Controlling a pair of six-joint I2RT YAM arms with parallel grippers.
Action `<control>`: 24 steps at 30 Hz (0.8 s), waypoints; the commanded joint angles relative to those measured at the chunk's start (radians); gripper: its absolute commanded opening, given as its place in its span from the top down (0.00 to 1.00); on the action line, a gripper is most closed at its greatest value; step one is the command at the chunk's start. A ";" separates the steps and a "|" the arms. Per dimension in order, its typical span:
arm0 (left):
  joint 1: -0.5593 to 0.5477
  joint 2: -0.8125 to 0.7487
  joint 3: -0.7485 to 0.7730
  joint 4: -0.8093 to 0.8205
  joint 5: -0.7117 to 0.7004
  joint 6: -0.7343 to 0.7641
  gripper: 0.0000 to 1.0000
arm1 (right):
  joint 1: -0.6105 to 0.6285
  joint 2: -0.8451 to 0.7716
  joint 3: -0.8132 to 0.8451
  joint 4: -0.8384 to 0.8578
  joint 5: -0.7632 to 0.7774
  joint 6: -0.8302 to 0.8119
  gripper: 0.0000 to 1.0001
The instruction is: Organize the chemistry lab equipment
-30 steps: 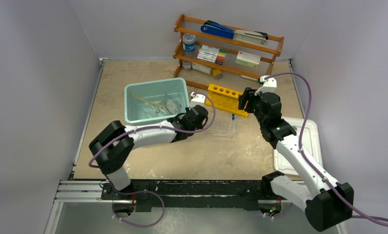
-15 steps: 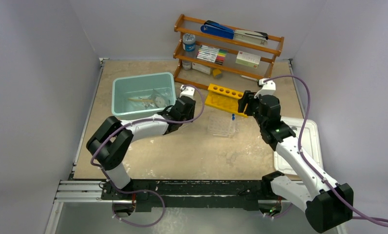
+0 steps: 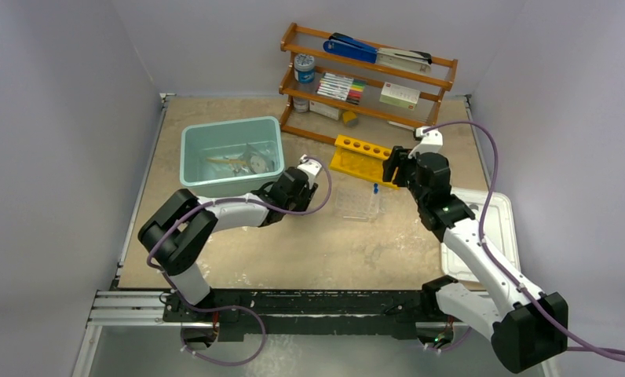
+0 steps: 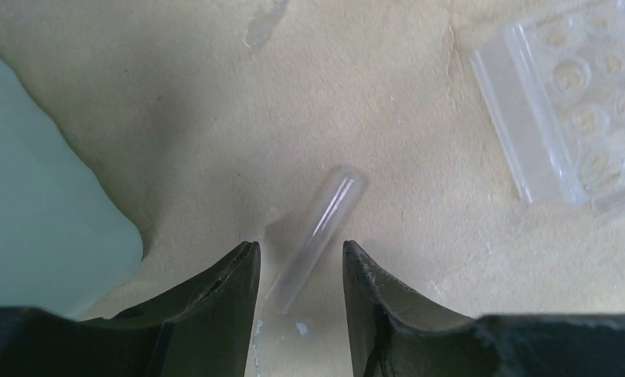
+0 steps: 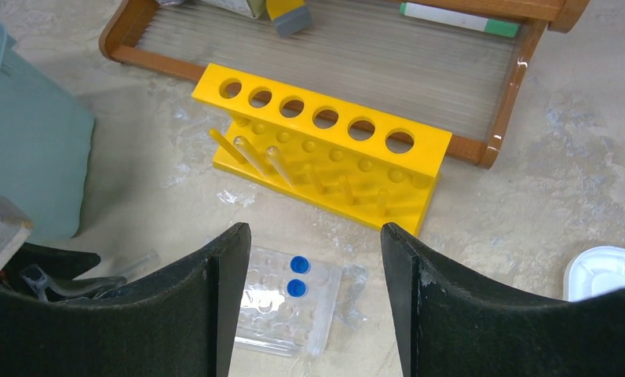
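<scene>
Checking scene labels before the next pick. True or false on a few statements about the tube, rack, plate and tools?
1. A clear test tube lies on the table within the open left tool. True.
2. The yellow rack has four top holes. False: six.
3. Two blue caps sit in the well plate. True.
4. The right tool grips the well plate. False: it is open, holding nothing.

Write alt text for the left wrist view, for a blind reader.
A clear tube lies flat on the beige table, its near end between the open jaws of the left gripper. A teal bin fills the left edge; a clear well plate sits at the upper right.
</scene>
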 commanded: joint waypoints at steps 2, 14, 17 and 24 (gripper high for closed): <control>0.004 -0.016 -0.023 0.073 0.093 0.125 0.57 | -0.001 0.011 0.009 0.042 -0.012 0.002 0.35; 0.018 0.050 -0.013 0.041 0.150 0.136 0.64 | -0.001 0.018 0.009 0.041 -0.005 0.003 0.35; 0.022 0.058 -0.011 0.022 0.154 0.142 0.67 | -0.001 0.023 0.011 0.043 -0.001 0.003 0.35; 0.022 0.051 -0.003 -0.004 0.224 0.140 0.84 | -0.001 0.029 0.015 0.050 -0.007 0.003 0.35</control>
